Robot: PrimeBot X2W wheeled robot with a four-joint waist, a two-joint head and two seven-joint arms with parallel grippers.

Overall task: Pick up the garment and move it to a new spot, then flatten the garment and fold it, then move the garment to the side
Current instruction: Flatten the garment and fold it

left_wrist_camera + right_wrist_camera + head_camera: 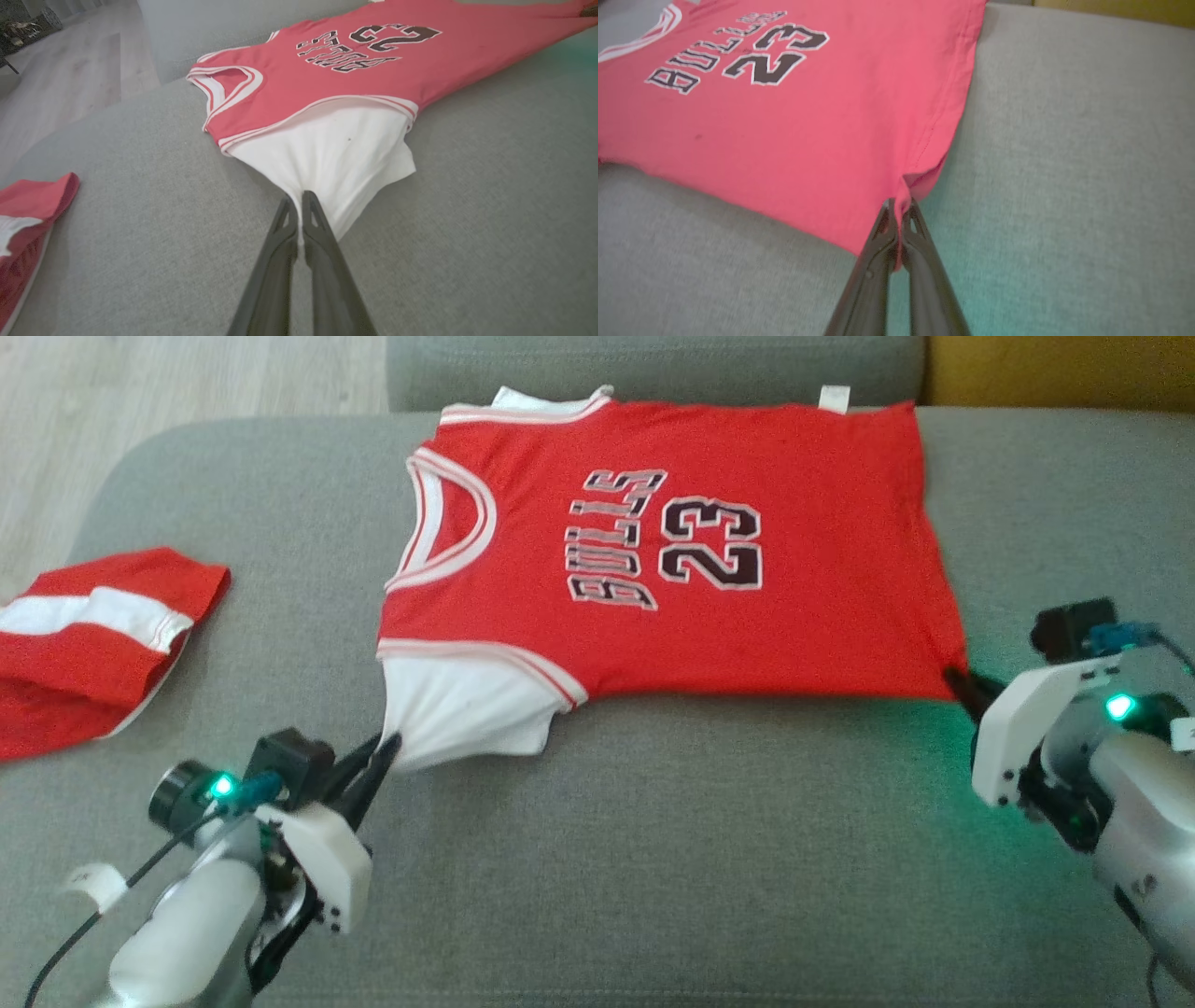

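2 tools pinching jersey [672,551]: left tool [387,747] on white sleeve [467,709], right tool [957,683] on hem corner [938,663]. Prob. flattening step; nxt: fold toward frame top.

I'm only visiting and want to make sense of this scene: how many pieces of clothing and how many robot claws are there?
Garments: 2, the red jersey and a red-and-white garment lying apart on the robot's left.
Grippers: 2, the left gripper shut on the jersey's white sleeve, the right gripper shut on its hem corner.
Total: 4
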